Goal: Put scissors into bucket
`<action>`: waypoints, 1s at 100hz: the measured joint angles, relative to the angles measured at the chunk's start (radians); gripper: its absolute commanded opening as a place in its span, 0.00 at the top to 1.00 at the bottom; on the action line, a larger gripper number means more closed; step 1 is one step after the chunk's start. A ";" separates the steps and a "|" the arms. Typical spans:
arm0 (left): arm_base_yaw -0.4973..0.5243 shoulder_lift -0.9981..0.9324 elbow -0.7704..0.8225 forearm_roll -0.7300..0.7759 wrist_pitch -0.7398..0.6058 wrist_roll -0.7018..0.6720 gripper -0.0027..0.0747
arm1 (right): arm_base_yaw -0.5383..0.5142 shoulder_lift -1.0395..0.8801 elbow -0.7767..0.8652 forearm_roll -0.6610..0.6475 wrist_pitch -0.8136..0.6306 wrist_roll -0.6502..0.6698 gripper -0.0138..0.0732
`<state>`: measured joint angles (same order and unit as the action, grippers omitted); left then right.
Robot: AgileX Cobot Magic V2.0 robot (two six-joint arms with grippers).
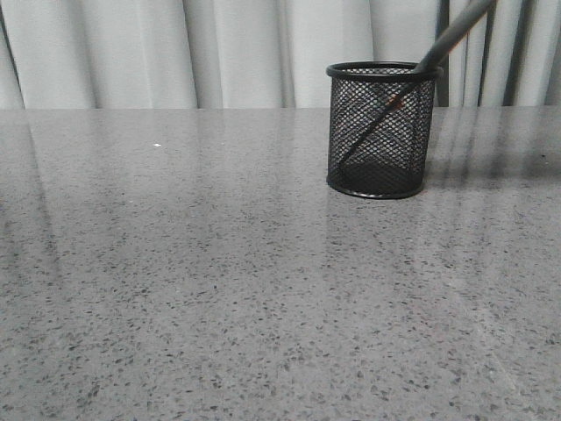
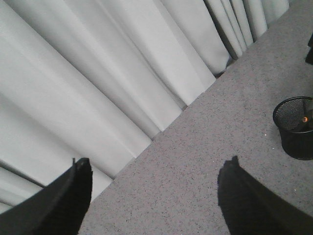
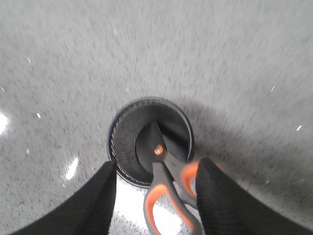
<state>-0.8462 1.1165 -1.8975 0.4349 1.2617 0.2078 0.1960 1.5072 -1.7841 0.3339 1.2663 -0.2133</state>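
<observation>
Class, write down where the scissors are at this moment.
In the front view the scissors stand blades-down inside the bucket, right of centre on the table, handles leaning over its right rim; the right gripper is directly above them.

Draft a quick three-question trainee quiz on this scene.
1. True or false: the bucket has tipped onto its side.
2. Which part of the scissors is inside the bucket? A) the handles B) the blades C) no part
3. What is between the fingers of the left gripper?

Key:
1. False. It stands upright in the front view.
2. B. The blades point down into it, and the orange-lined handles stick out over the rim.
3. Nothing. It is open, off to the side of the bucket.
</observation>
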 measured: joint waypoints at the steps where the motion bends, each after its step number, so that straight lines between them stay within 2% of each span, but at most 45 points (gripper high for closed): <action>1: 0.000 0.000 0.000 0.000 0.000 0.000 0.33 | 0.000 -0.006 -0.004 0.000 0.000 0.000 0.46; 13: 0.000 0.000 0.000 0.002 0.000 0.000 0.34 | 0.000 -0.073 -0.046 -0.009 0.000 0.000 0.48; 22: 0.000 0.000 0.000 0.012 0.000 0.000 0.42 | 0.000 -0.128 -0.053 -0.009 0.000 0.011 0.56; 32: 0.000 0.000 0.000 0.019 0.000 0.000 0.59 | 0.000 -0.178 -0.053 -0.009 0.002 0.024 0.71; 48: 0.000 0.000 0.000 0.019 0.015 0.000 0.99 | 0.000 -0.284 0.026 -0.007 -0.027 0.026 0.89; 63: 0.000 -0.004 0.023 -0.008 0.015 -0.006 0.99 | 0.000 -0.427 0.216 -0.003 -0.167 0.026 0.91; 77: 0.000 -0.046 0.114 -0.047 -0.038 -0.028 0.99 | 0.000 -0.590 0.435 0.001 -0.347 0.026 0.91; 89: 0.000 -0.139 0.278 -0.058 -0.164 -0.067 0.99 | 0.000 -0.745 0.646 0.001 -0.490 0.026 0.91; 100: 0.000 -0.265 0.495 -0.063 -0.334 -0.102 0.99 | 0.000 -0.897 0.812 0.003 -0.601 0.026 0.91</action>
<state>-0.8462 0.8516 -1.4025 0.3715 0.9281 0.1061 0.1960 0.6105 -0.9717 0.3367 0.6649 -0.1874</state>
